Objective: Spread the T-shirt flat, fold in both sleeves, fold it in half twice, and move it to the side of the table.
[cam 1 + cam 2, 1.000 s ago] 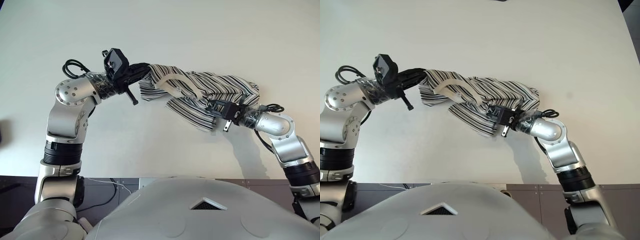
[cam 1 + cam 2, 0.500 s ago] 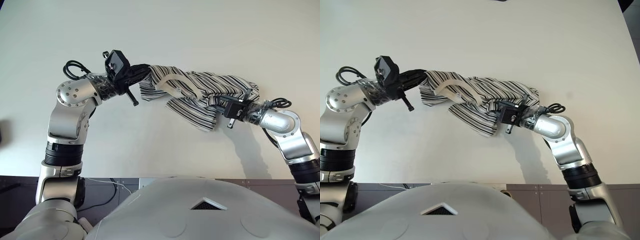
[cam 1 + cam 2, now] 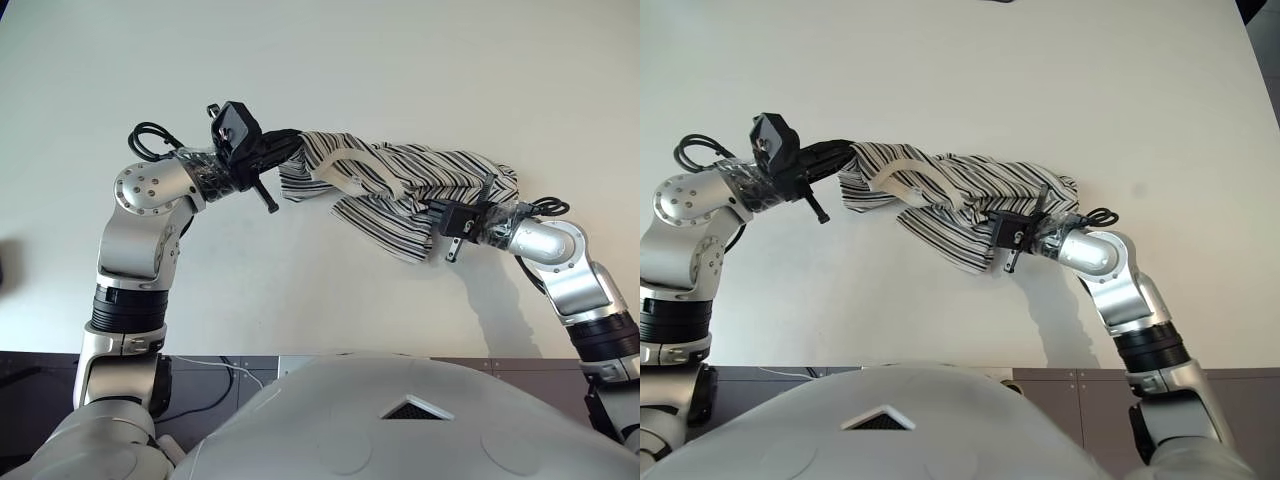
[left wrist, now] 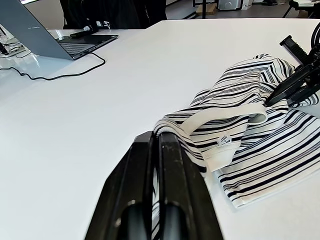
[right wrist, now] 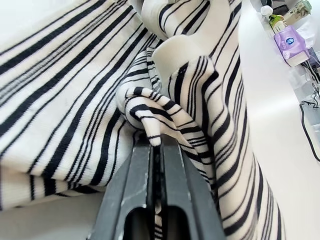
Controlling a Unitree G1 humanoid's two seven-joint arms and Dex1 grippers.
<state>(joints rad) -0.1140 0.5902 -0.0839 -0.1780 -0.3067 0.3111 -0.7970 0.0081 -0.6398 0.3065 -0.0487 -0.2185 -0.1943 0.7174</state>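
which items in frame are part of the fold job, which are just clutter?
Job:
T-shirt, bunched on the table
left gripper, shut on it
right gripper, shut on it

Lying about:
laptop
cable
bottles

Striped T-shirt [image 3: 400, 190] lies bunched on the white table, pinched at one end and near the middle.

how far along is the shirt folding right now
Nothing looks finished. The black-and-white striped T-shirt lies bunched on the white table, no sleeve folded. In hand: left gripper and right gripper each pinch a part, ready to spread it. Left: flattening, both sleeves, two halvings, moving aside.
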